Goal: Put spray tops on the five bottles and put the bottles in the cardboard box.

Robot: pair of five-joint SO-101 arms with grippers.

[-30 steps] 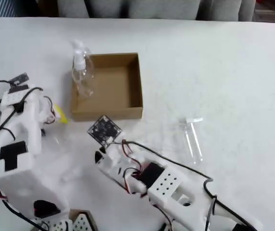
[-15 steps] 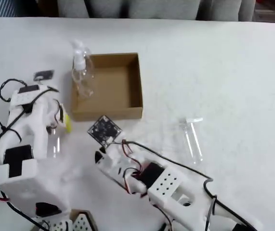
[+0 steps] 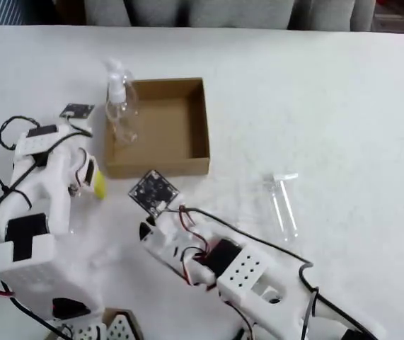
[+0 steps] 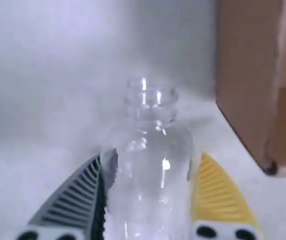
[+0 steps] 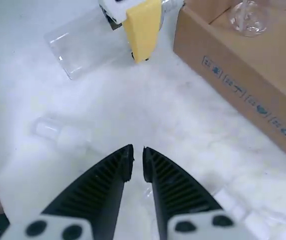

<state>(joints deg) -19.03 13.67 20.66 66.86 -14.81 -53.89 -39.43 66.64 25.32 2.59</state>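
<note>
**A:** What has just changed on the left?

**B:** The left arm has swung toward the box (image 3: 158,168). A second ago it sat farther left, and the bare bottle (image 4: 152,107) showed on the table beside it. Now the arm covers that spot from above.

**A:** And its grip?

**B:** The left gripper (image 4: 150,170) is clenched on the bare bottle, with the grey finger on one side and the yellow on the other. The bottle is held low, just beside the box's outer wall. I can't tell whether it touches the table.

**A:** What does that mean for the job?

**B:** The neck is open, so I'd judge this one is being brought up for capping, not boxing.

**A:** What about the box?

**B:** It hasn't moved. Two capped bottles stand against its left wall.

**A:** And the right arm?

**B:** It's unmoved. The right gripper (image 5: 134,160) has its jaws all but together with nothing between them. A spray top (image 5: 62,134) lies on the table near it, probably the next thing to pick up.

**A:** Further right?

**B:** A lying bottle (image 3: 284,205) is well apart from the box, just as before.
</note>
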